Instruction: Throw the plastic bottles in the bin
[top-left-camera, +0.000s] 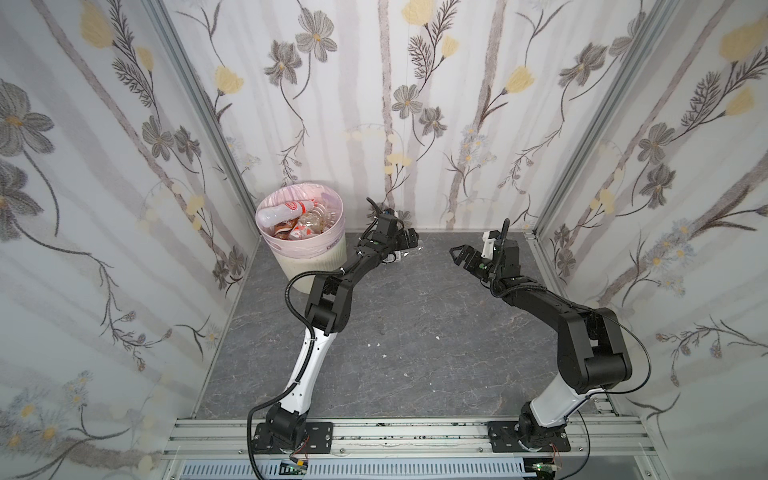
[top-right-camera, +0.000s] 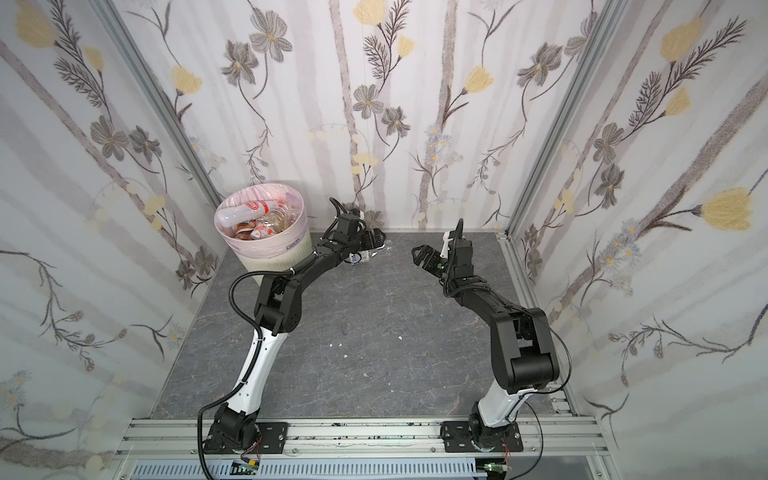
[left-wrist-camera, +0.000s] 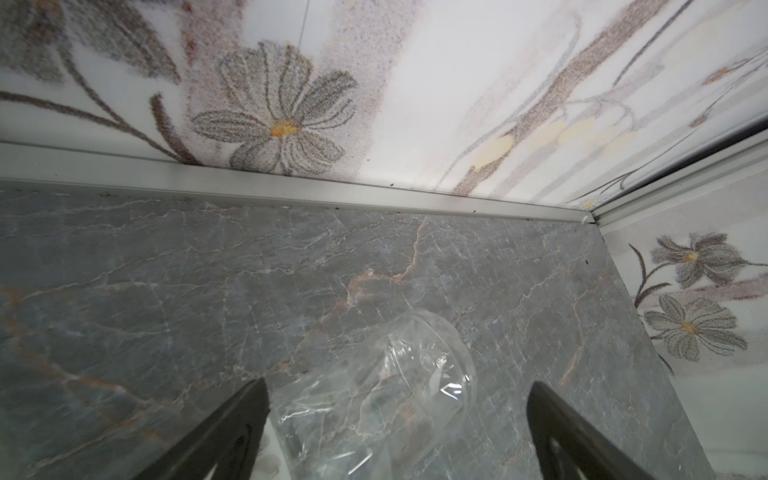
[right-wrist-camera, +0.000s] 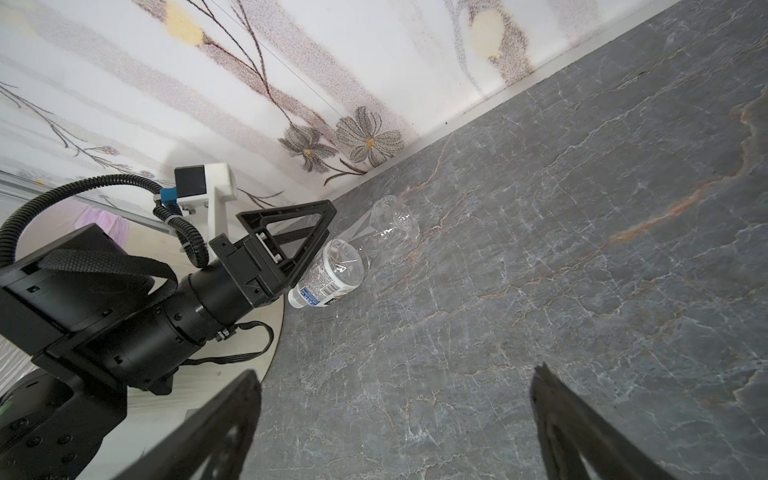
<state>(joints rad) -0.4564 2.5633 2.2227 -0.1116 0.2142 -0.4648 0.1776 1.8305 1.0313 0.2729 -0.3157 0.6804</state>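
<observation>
What could go wrong: I think the clear bottle (right-wrist-camera: 340, 266) could slip or roll away when the fingers squeeze. It is thin, a bit squashed, and lies loose on the smooth table (top-left-camera: 415, 332).
Another worry: The bin (top-left-camera: 299, 266) looks full nearly to the top. A bottle dropped on that pile could bounce or roll back out.
Bump worry: The left arm (top-left-camera: 332, 291) is right next to the bin, so a fast swing could knock it.
Left gripper (left-wrist-camera: 397, 382): Its fingers are spread wide and grip nothing. It sits low over the table.
Clear bottle: It lies on its side between the left gripper's fingers, closer to one than the other, and is not pinched. Its cap end points in toward the gripper. Its clear bottom pokes out past the fingertips, toward the right.
Bin: It stands close by, to the left of the left gripper, beside its arm.
Pile of bottles (top-left-camera: 291, 218): Already in the bin.
Right gripper (top-left-camera: 458, 255): Spread wide and empty, well apart from the clear bottle and facing it.
</observation>
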